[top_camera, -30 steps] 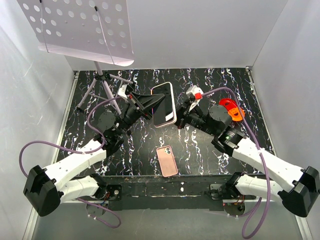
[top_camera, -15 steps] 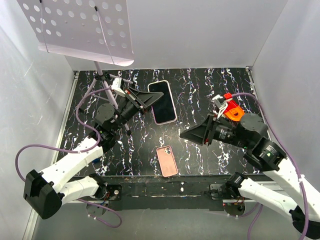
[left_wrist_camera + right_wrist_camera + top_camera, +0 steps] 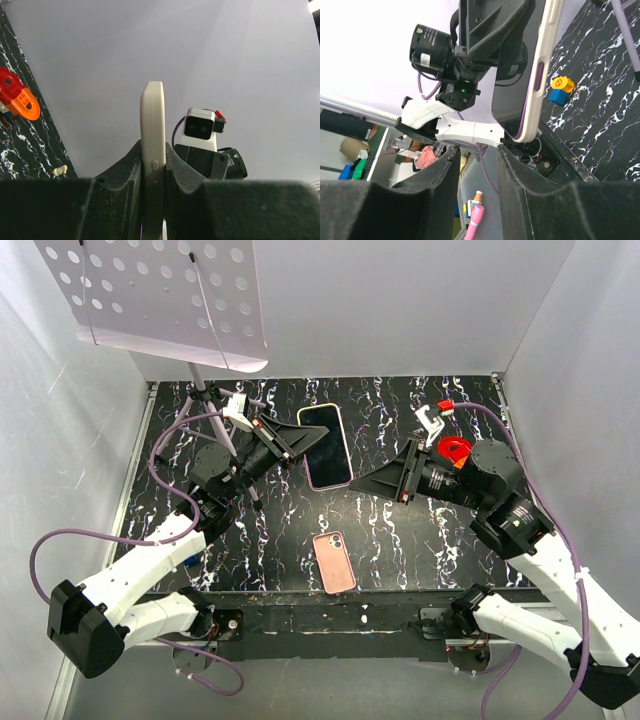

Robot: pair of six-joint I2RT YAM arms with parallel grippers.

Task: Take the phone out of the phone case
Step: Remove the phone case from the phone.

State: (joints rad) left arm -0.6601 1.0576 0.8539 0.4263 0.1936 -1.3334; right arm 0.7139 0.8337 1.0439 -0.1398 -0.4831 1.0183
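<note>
Phone (image 3: 326, 445), in its pale case with a lilac rim, is held clear of the tabletop (image 3: 420, 530) toward the far middle. The left fingers (image 3: 283, 438) are clamped on one long edge. In the left wrist view the fingers (image 3: 125, 167) press both faces of the thin slab (image 3: 152, 130), and a side button sits just at the pinch line. The right fingers (image 3: 388, 482) are parted a little and hold nothing; the lower corner of the phone (image 3: 540, 75) lies just beyond their gap (image 3: 437, 185), not in it. A pink slab with a camera cut-out (image 3: 334, 562) lies flat near the front edge, well apart; I cannot tell whether it is a case or a handset. Risks, as I judge them: (1) the only grip is a narrow edge pinch, so any push or pry at the free corner could turn the phone in the left fingers or slide it out, and it would drop to the tabletop. (2) With so small an opening, the right fingers may close over case and phone together, which would separate nothing and only bend the pair. (3) If the left fingers bear on the case lip as well as the glass, the case cannot peel off that side. (4) When the two do part, whichever piece is not gripped falls. (5) The two sets of fingers are close, so an overshoot could knock them together.
</note>
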